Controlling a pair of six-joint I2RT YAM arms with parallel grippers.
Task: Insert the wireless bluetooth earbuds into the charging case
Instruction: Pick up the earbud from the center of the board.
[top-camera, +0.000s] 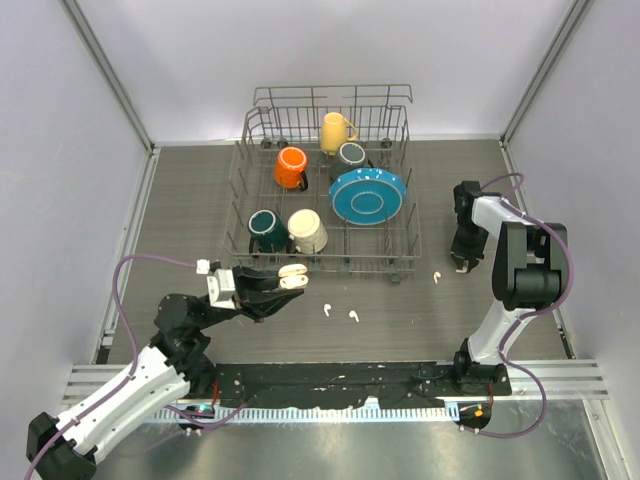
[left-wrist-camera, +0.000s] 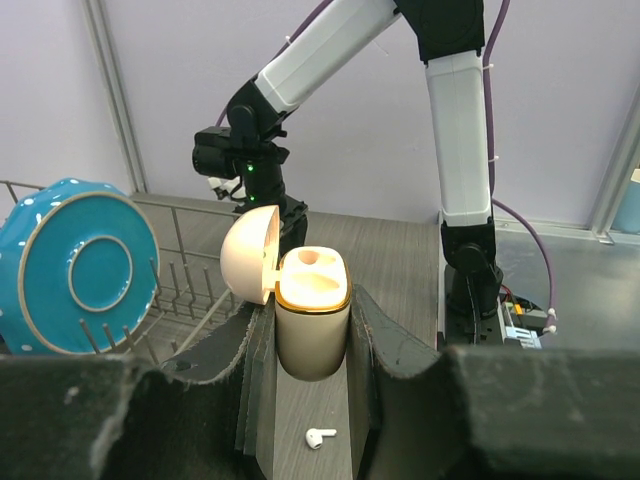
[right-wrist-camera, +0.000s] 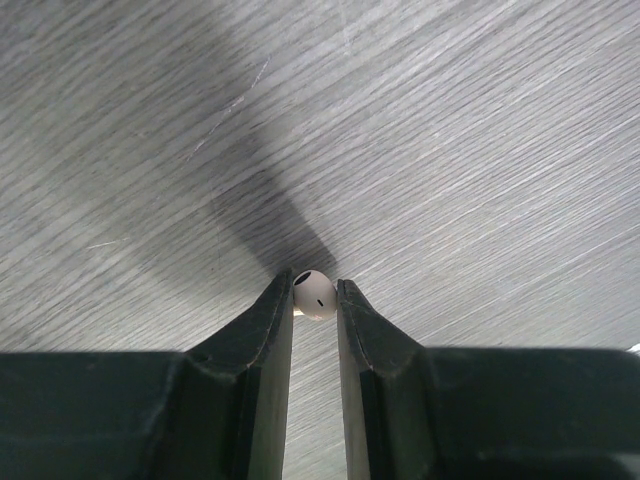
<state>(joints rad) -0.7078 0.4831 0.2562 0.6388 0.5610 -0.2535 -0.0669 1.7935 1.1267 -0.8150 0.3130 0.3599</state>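
- Holding the charging case (left-wrist-camera: 312, 325) upright above the table (top-camera: 180, 220), the left gripper (top-camera: 283, 286) is clamped on its cream sides. The gold rim faces up and the hinged lid (left-wrist-camera: 250, 255) is swung open.
- Wire dish rack (top-camera: 243, 160), just behind that gripper, at the centre rear of the table. It contains an orange mug (top-camera: 291, 167), yellow mug (top-camera: 334, 132), dark mug (top-camera: 351, 155), teal mug (top-camera: 266, 230), cream mug (top-camera: 307, 230) and a blue plate (top-camera: 367, 195) standing on edge.
- First loose earbud (top-camera: 328, 310), white, lying on the table in front of the rack, near the case.
- Second loose earbud (top-camera: 353, 316), just beside the first, to its right.
- Third loose earbud (top-camera: 437, 277), alone on the table past the rack's front right corner, near the right arm's tool.
- Right gripper (right-wrist-camera: 314, 285), pointed down at the table on the right side. Its jaws are closed narrowly on the pinched earbud (right-wrist-camera: 316, 296), whose rounded white head shows between the fingertips. Whether this earbud touches the wood cannot be told.
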